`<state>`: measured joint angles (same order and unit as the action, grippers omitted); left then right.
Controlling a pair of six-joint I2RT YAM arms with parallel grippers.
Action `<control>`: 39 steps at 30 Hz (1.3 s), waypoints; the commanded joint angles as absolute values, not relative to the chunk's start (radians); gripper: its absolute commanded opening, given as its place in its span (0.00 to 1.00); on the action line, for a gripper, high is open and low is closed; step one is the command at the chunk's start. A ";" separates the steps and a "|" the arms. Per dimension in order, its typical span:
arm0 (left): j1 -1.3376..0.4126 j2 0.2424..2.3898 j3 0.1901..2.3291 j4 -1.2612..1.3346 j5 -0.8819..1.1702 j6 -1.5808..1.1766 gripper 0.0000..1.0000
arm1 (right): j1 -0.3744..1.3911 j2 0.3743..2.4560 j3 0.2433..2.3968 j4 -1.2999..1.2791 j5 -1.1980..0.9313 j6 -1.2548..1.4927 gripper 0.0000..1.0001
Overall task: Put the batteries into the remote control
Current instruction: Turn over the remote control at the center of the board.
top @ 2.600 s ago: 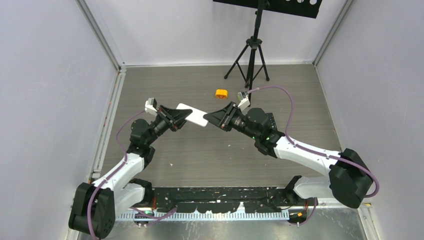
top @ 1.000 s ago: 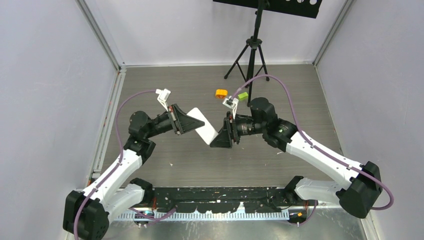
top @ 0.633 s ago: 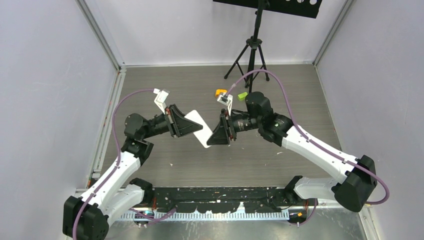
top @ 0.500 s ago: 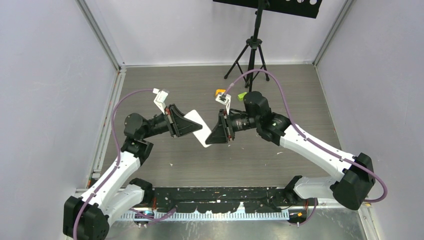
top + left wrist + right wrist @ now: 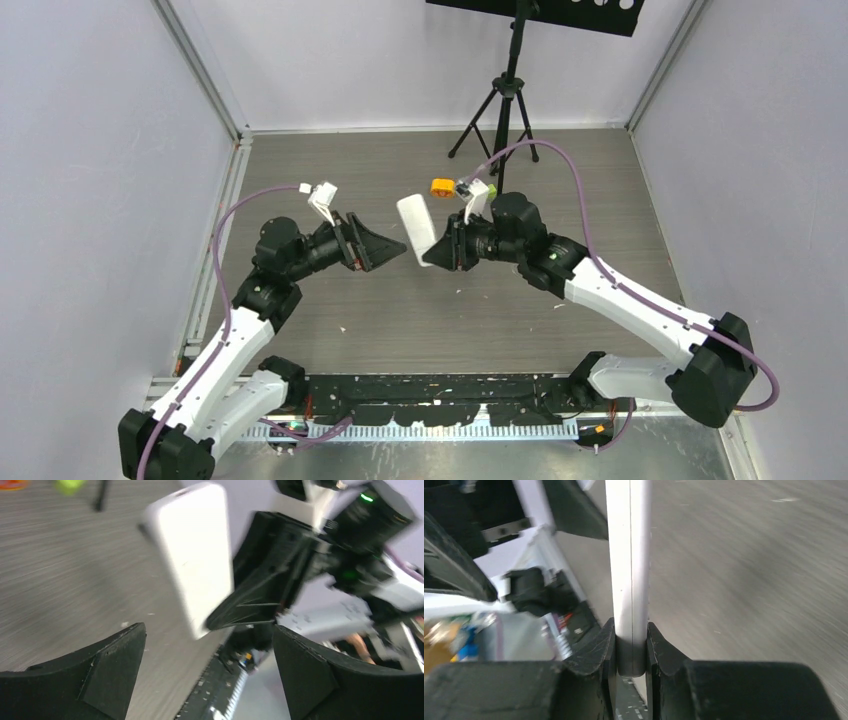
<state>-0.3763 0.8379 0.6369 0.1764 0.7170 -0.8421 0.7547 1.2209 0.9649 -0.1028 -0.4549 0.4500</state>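
Note:
The remote control (image 5: 414, 228) is a white slab held off the floor at mid-table, one end up toward the back. My right gripper (image 5: 436, 257) is shut on its lower end. In the right wrist view both fingers (image 5: 601, 645) press on the remote's (image 5: 629, 555) broad faces. My left gripper (image 5: 398, 244) stands just left of it, open and holding nothing. In the left wrist view the remote (image 5: 192, 555) floats beyond the wide-spread left gripper (image 5: 208, 628). No batteries show in any view.
An orange round block (image 5: 442, 187) lies on the floor behind the right wrist. Beside it is a lime green block (image 5: 70, 485), seen in the left wrist view. A black tripod (image 5: 505, 100) stands at the back. Grey walls close in both sides.
My left gripper opened and let go of the remote. The right gripper closed on the remote's lower end and swung it up and toward the back.

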 commanded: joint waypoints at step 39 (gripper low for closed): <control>-0.373 0.921 0.859 -0.469 0.373 -0.588 1.00 | 0.750 1.686 1.124 -0.796 0.556 0.316 0.60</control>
